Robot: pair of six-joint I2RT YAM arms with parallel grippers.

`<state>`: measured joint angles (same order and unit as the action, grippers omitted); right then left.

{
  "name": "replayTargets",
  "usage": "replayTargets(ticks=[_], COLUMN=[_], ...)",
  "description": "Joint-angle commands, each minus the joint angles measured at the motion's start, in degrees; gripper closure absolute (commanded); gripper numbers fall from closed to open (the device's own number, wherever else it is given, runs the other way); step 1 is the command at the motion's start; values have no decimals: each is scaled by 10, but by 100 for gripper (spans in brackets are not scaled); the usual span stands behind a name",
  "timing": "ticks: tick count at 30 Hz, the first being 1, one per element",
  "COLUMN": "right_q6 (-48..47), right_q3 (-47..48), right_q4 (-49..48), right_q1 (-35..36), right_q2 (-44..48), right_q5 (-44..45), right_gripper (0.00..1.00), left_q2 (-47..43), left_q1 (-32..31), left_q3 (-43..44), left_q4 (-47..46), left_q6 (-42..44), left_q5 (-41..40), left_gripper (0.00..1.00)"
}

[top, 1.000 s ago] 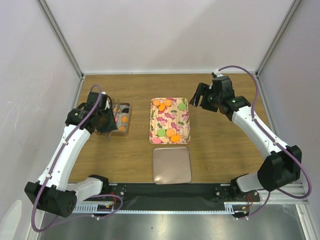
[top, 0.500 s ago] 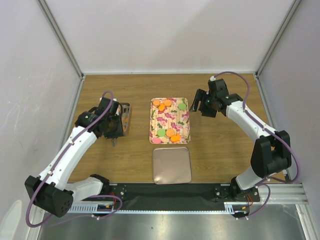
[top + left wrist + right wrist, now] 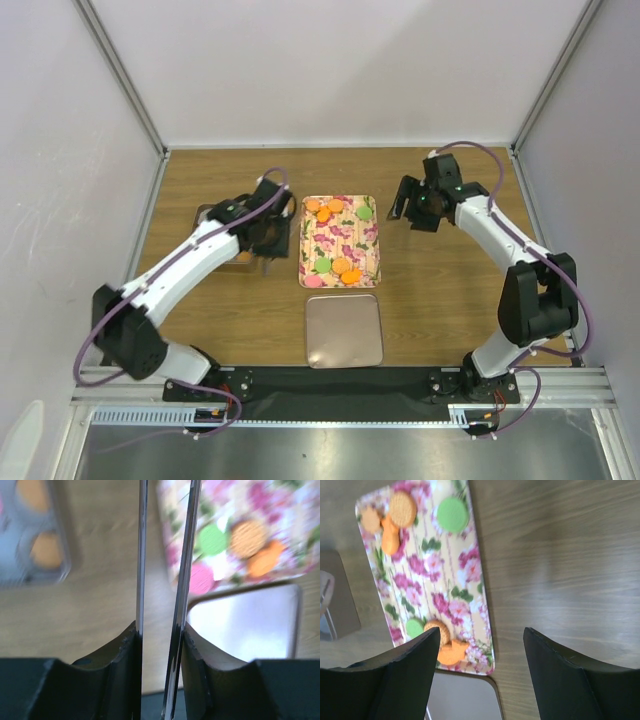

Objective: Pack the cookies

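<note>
Where cookies (image 3: 340, 238) lie flat, tray (image 3: 341, 280) runs near-to-far.

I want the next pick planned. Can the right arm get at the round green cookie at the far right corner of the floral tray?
Probably yes: the right gripper hangs open just beside the floral tray, and nothing covers the green cookie.

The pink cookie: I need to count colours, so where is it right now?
In the top external view the pink cookie lies on the floral tray, at its near-left corner, just below a green cookie and above the metal lid.
</note>
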<state>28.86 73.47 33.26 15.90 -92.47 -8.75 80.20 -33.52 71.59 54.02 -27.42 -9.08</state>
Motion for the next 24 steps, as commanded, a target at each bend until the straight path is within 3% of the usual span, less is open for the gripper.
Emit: replayTargets(ticks=[1, 12, 24], right_q6=[24, 50, 47], right_q3=[49, 48, 7], right_q4=[29, 123, 187], right_q1=[-45, -124, -135], right_q2=[23, 108, 225], right_q5=[38, 39, 45], right_gripper=[26, 26, 26], left_q2=[61, 312, 521], left_q1=[-34, -147, -245], left_q3=[93, 331, 485], left_q4=[-86, -173, -243], left_q6=[42, 109, 122], left_q5=[-3, 26, 28], left_gripper=[60, 60, 59])
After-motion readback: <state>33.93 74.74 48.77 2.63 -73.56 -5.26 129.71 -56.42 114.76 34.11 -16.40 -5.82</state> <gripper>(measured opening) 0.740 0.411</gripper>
